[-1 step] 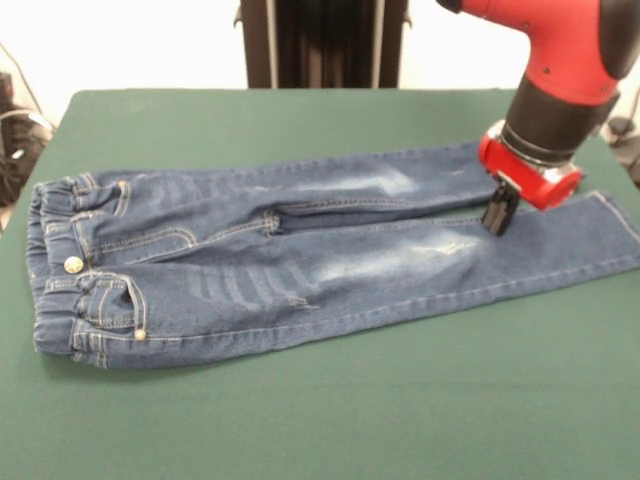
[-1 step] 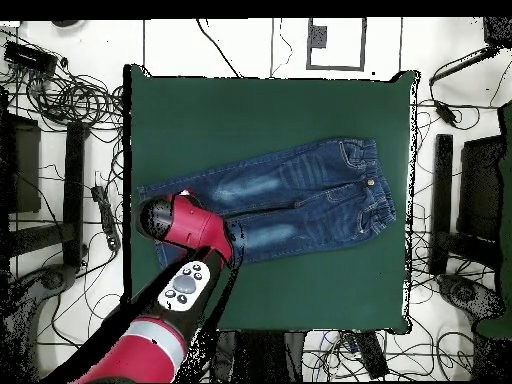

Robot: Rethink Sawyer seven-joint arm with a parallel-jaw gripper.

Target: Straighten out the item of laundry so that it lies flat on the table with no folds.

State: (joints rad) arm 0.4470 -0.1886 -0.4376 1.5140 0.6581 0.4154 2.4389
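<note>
Your jeans lie spread lengthwise across the middle of the table, waistband at the left of the front view, both legs running right, side by side. Gripper sits down at the lower legs, its tips right at the seam line between the two legs, on or just above the denim. Fingers look close together, but you can't tell if they pinch any fabric. Faded patches face up.

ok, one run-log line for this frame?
jeans: spread flat, legs side by side | tool: over lower legs, contact unclear | table: green
</note>
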